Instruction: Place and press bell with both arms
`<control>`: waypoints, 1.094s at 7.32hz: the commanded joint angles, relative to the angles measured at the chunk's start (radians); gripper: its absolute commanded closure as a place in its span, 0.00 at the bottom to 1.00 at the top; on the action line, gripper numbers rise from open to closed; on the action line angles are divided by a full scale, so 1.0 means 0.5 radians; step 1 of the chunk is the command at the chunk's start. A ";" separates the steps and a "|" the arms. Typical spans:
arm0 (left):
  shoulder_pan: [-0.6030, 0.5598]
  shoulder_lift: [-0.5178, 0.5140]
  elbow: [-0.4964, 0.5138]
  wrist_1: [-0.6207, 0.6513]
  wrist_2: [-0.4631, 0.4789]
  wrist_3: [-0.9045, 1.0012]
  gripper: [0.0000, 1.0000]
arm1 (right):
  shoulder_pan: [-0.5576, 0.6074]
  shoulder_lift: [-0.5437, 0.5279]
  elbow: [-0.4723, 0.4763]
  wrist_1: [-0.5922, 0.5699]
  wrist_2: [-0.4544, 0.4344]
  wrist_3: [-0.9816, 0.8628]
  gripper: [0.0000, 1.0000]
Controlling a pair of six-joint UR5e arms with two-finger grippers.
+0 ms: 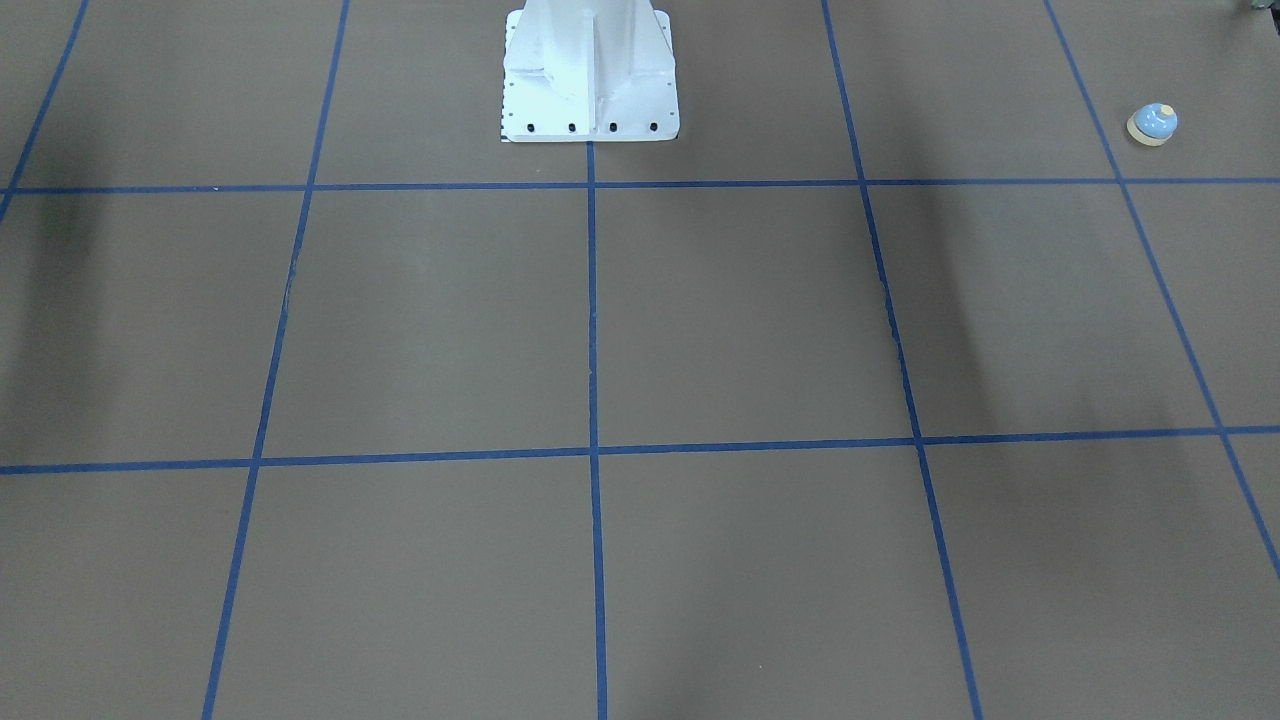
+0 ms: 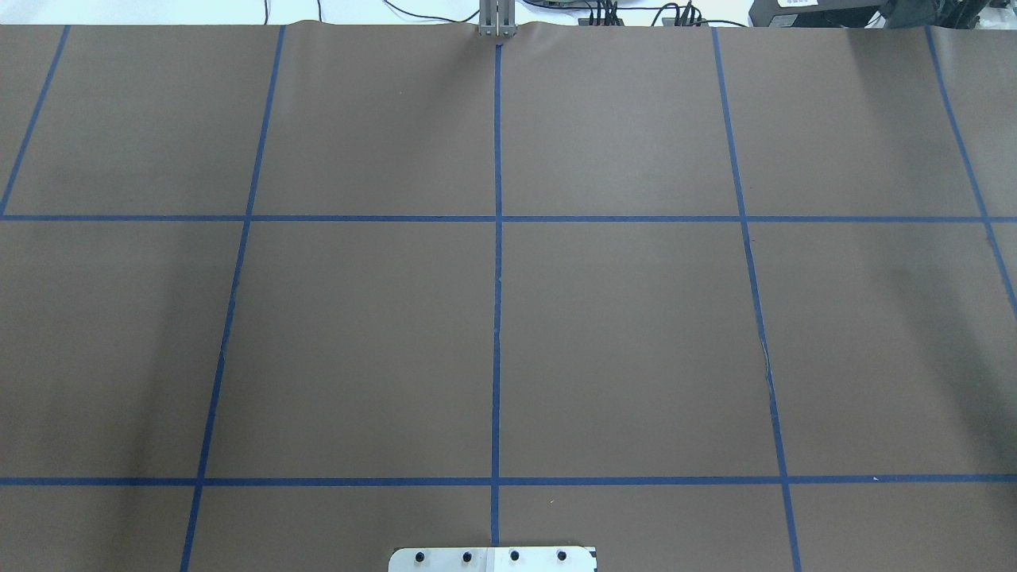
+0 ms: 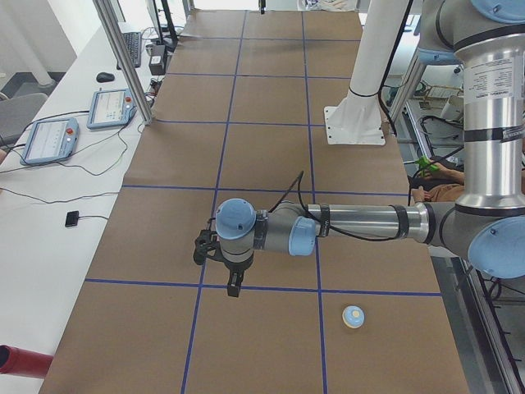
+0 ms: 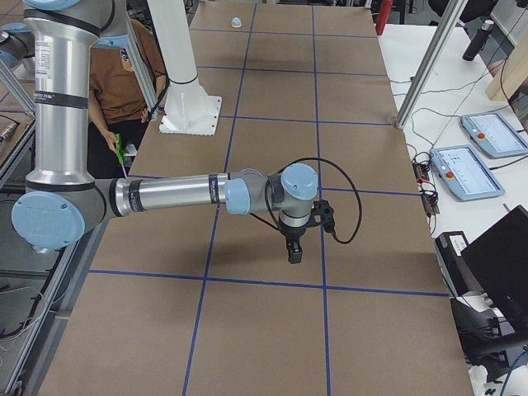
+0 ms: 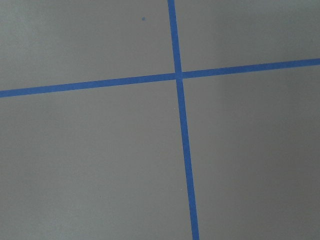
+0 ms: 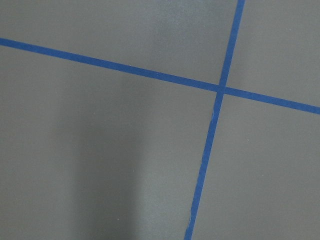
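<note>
1. Currently, the bell [image 1: 1152,124] is sitting upright on the brown desk [image 1: 760,320], far out on the robot's left side. It is in the row of taped squares level with the white pedestal [image 1: 590,80], and nothing is touching it.
2. The left arm [image 3: 361,222] is reaching out level over the desk. The left gripper [image 3: 233,289] is pointing straight down above a blue tape line [image 3: 148,283], clear of the surface and well apart from the bell.
3. The right arm [image 4: 173,194] is mirroring that pose at the other end, with the right gripper [image 4: 294,252] hanging over bare desk, far from the bell.
4. Both grippers are showing only in the side views, so I cannot tell whether either is released or clenched. Neither is carrying the bell, which is standing on the desk.
5. The 2 wrist cameras are showing only brown surface and tape crossings.
6. Judging from this, the task is sitting at its opening step: the bell is neither placed nor pressed.
7. The left arm is standing nearer, so it is likely the one going for the pickup. That calls for travelling across to the bell, coming down with jaws spread, and gripping low on the base ring, since the dome is small and rounded and could be slipping out. The other arm would then be pressing the button on top.
</note>
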State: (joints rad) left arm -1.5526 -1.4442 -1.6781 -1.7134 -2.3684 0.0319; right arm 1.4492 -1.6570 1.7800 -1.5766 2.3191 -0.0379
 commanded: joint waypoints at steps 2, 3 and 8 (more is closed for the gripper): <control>0.205 0.054 0.109 -0.153 0.018 -0.112 0.00 | 0.001 0.001 0.014 -0.001 0.001 0.002 0.00; 0.349 0.087 0.125 -0.196 0.018 -0.289 0.00 | 0.001 0.001 0.005 -0.001 0.004 -0.001 0.00; 0.696 0.752 0.169 -1.162 -0.006 -0.729 0.00 | -0.033 0.004 -0.124 0.269 -0.006 -0.007 0.00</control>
State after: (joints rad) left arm -1.2330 -1.1395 -1.5951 -2.2204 -2.3623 -0.3117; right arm 1.4378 -1.6552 1.7283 -1.4718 2.3168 -0.0413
